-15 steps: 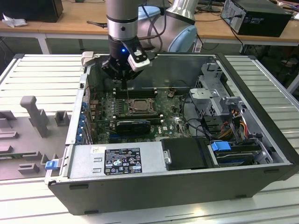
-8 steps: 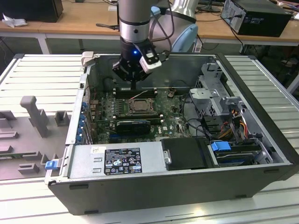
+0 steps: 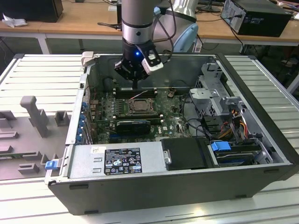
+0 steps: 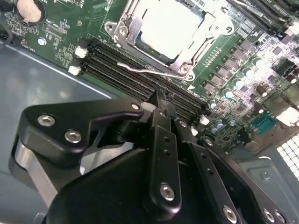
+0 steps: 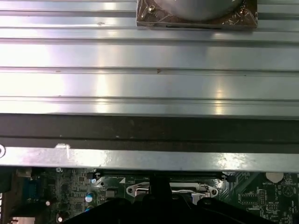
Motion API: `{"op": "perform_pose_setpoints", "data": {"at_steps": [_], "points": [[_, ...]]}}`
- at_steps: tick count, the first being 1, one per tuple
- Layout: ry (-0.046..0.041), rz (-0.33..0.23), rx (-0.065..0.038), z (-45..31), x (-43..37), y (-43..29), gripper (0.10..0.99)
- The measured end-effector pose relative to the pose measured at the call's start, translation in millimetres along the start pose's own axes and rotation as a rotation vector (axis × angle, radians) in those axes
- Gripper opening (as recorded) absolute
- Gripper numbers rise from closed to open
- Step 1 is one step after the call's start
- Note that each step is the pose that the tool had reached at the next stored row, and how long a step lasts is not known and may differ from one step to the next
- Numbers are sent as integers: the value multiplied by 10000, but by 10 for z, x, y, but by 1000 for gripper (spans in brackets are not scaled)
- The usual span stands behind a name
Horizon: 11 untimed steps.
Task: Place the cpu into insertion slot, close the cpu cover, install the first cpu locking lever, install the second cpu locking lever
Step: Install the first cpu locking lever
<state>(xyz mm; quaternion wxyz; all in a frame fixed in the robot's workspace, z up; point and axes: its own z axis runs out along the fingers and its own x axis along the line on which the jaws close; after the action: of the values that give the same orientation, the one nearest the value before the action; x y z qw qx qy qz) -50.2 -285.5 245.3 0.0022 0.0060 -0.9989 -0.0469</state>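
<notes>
Grooved aluminium table (image 3: 42, 74) carries open computer case (image 3: 261, 140); wooden desks (image 3: 79, 21) behind.

Bright overhead light, glare on the cpu (image 4: 170, 28), soft focus.

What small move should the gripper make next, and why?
Probably ease the shut gripper down toward the free end of the lever. The cpu already sits under the cover, which looks closed over its edges. The thin lever lies beside the socket, next to the memory slots, apparently not latched, and the gripper's tip hangs just short of it.
</notes>
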Motion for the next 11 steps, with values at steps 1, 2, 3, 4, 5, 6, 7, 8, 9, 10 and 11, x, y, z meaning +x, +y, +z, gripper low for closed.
{"op": "perform_pose_setpoints", "data": {"at_steps": [1, 2, 3, 4, 5, 6, 7, 8, 9, 10, 11], "points": [[2, 1, 0, 12, -17, -1, 106], [3, 2, 1, 26, -29, -4, 106], [2, 0, 1, 41, -48, -9, 106], [5, -2, 0, 49, -68, -10, 106], [5, -3, 0, 67, -95, -12, 106], [9, -38, 1, 79, -119, -14, 106], [21, -171, 1, 89, -137, -15, 106], [28, -251, 1, 101, -137, -17, 106], [29, -280, 6, 122, -138, -19, 106], [27, -286, 13, 140, -139, -20, 106], [26, -291, 13, 157, -154, -22, 106]]}}
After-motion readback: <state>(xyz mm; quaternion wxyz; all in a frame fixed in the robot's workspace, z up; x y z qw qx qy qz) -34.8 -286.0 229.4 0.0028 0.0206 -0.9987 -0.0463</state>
